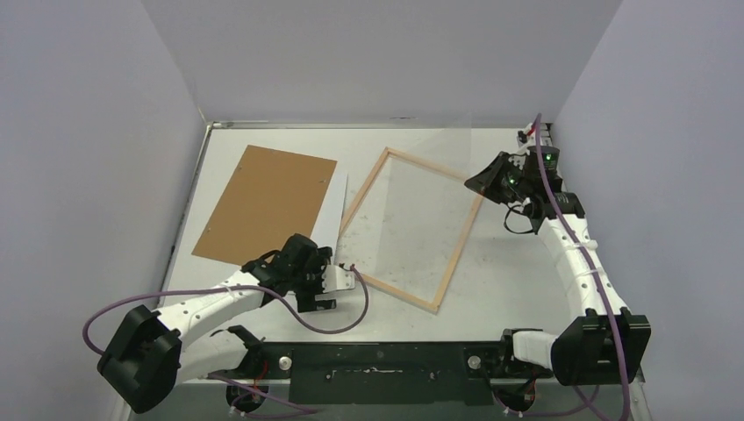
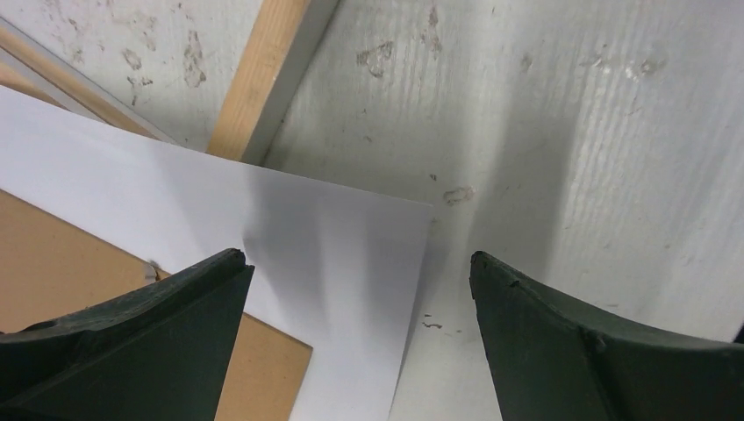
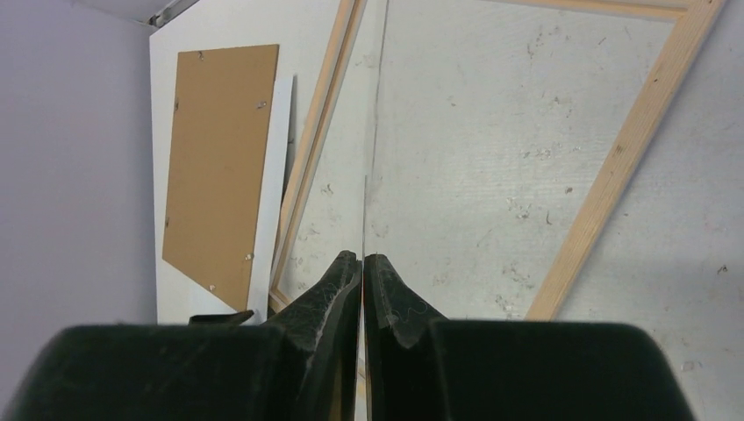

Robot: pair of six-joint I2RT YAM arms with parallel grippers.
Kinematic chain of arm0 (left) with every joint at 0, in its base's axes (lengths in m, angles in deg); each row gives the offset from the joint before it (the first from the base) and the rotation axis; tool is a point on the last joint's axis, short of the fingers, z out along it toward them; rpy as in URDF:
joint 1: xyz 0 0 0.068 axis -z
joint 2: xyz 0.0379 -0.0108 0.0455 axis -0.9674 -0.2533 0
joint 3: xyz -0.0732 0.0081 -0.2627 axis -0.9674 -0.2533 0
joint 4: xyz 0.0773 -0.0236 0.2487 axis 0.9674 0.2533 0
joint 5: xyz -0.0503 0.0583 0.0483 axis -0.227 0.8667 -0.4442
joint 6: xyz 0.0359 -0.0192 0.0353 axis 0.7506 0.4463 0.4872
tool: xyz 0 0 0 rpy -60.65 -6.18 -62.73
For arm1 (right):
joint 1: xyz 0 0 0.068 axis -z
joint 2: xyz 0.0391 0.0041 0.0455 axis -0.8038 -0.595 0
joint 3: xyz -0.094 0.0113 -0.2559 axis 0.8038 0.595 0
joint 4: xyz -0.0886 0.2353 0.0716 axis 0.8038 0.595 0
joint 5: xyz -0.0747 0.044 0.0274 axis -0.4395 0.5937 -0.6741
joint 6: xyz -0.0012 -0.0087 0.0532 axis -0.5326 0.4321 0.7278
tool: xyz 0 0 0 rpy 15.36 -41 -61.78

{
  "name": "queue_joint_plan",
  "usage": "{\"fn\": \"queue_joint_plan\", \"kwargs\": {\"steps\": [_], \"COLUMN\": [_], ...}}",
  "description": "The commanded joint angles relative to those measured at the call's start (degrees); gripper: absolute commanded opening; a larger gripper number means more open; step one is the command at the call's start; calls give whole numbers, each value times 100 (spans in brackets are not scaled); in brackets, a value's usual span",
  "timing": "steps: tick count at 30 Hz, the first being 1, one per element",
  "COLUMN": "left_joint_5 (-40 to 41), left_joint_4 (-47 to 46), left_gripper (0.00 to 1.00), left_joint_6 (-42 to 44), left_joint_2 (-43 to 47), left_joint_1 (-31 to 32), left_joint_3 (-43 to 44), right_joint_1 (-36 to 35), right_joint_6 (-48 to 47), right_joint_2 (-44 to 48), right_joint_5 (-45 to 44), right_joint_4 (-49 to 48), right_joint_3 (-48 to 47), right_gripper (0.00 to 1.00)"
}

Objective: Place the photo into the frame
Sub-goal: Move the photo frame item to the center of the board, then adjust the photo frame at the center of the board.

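The photo (image 1: 334,209) lies white side up on the table, mostly under a brown backing panel, with only strips along its right and near edges showing. My left gripper (image 1: 327,292) hovers open over the photo's near corner (image 2: 351,263), one finger over the paper and the other over bare table. The pale wooden frame (image 1: 457,253) lies flat and tilted in the middle of the table, its left bar (image 2: 254,79) close to the photo. My right gripper (image 1: 479,184) is at the frame's far right corner, shut (image 3: 362,257) on a thin clear pane (image 3: 369,132) seen edge-on.
The brown backing panel (image 1: 263,206) covers most of the photo at the left. White walls close in the table at the back and on both sides. Purple cables trail from both arms near the front edge.
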Motion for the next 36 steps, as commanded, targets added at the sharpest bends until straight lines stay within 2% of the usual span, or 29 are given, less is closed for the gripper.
{"fn": "queue_joint_plan", "kwargs": {"steps": [1, 5, 11, 14, 17, 19, 22, 24, 27, 31, 33, 36], "left_joint_5": [301, 615, 464, 344, 15, -489, -841, -1086, -1373, -1171, -816, -396], "left_joint_4": [-1060, -1337, -596, -317, 97, 596, 1162, 1212, 872, -183, -625, -1494], "left_gripper": [96, 96, 97, 96, 96, 96, 96, 96, 96, 96, 97, 100], "left_joint_6": [590, 721, 979, 1238, 1252, 1188, 804, 364, -540, -2256, -2673, -2703], "left_joint_2": [54, 81, 265, 560, 928, 1185, 1359, 1304, 760, -582, -1482, -2153], "left_joint_1": [-30, -262, -1394, -1748, -1789, -1722, -1331, -1213, -1182, -1127, -997, -780], "left_joint_3": [-343, -598, -698, -869, -789, -506, 27, 468, 1197, 2248, 2695, 2944], "right_joint_1": [0, 39, 68, 94, 112, 111, 105, 112, 108, 108, 111, 111], "right_joint_6": [-171, -230, -285, -294, -265, -231, -166, -133, -101, -145, -199, -268], "right_joint_2": [347, 392, 451, 443, 433, 434, 435, 438, 487, 610, 656, 692], "right_joint_5": [-30, -18, 21, 61, 116, 165, 279, 322, 379, 302, 208, 123], "right_joint_4": [49, 155, 234, 231, 194, 155, 114, 109, 122, 286, 441, 628], "right_joint_3": [76, 46, -42, -47, -44, -57, -124, -191, -260, -433, -562, -659], "right_gripper": [5, 5, 5, 5, 5, 5, 5, 5, 5, 5, 5, 5]}}
